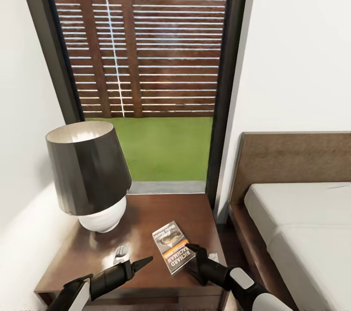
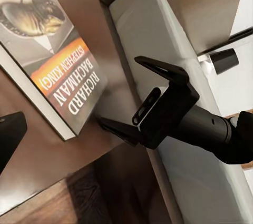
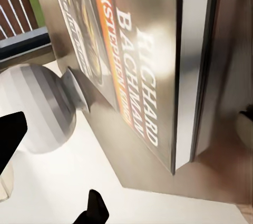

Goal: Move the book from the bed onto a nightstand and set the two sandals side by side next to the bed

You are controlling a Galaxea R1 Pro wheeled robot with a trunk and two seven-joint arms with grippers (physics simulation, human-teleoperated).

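Thin paperback lying flat on the glossy nightstand, both black grippers close by.

Nearest, the left black matte gripper [image 1: 139, 263] reaches over the front of the low glossy dark-brown wooden nightstand [image 1: 146, 213], its pointed fingers spread and holding nothing. The right black gripper [image 1: 193, 252] sits just beside the book's near corner, jaws parted and released, as the left wrist view shows. The thin grey-white paperback book with an orange band [image 1: 174, 246] rests flat on the polished top. Behind stands a lamp with a ribbed white round base and dark tapered shade [image 1: 89, 174]. To the right lies the low dark-brown wooden bed with a smooth off-white mattress [image 1: 302, 223]; beyond, a tall dark-framed window [image 1: 146, 82].
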